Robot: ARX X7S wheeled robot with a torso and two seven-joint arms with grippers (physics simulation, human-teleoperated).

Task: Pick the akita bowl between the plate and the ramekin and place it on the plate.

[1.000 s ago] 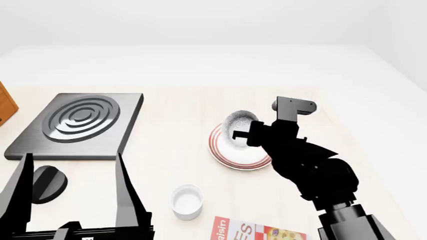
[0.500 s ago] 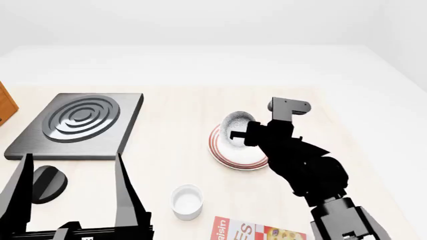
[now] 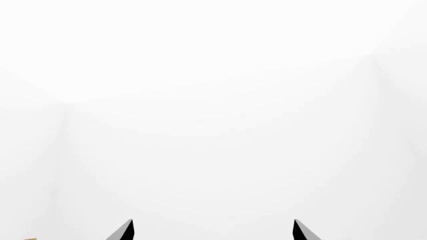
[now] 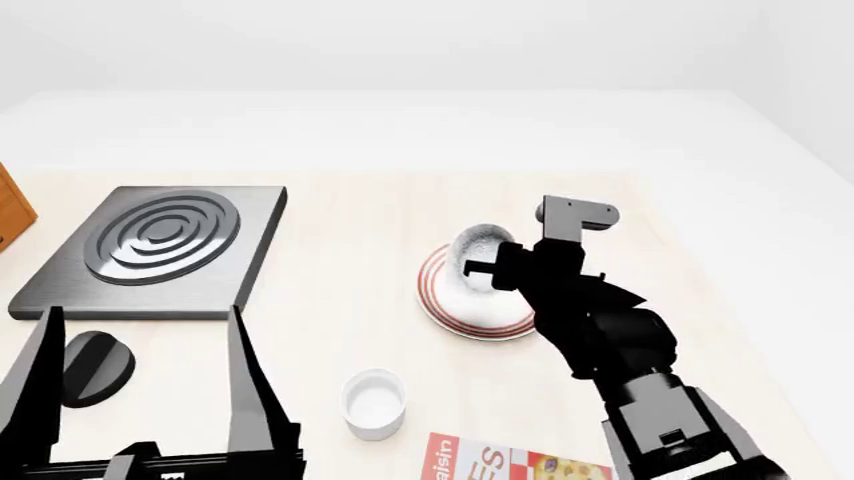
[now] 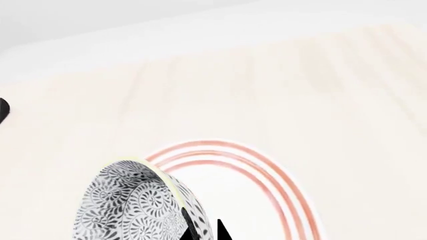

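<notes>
Your right pincer [image 4: 475, 270] is clamped on the grey-speckled akita bowl's [image 4: 478, 248] rim, over the red-ringed white plate [image 4: 470, 309]. Your left pincer [image 4: 140, 385] stands apart above the pale wooden bench [image 4: 347, 270]; the room's walls are plain white.

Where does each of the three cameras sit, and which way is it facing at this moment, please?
Head view: on the robot's head, looking forward and down over the table; both arms show, left gripper and right gripper.
Left wrist view: near the left gripper, facing blank white background; only two dark fingertips show.
Right wrist view: near the right gripper, facing the akita bowl and plate close up; fingertips barely show.
Shared: head and right wrist views both show bowl and plate.
</notes>
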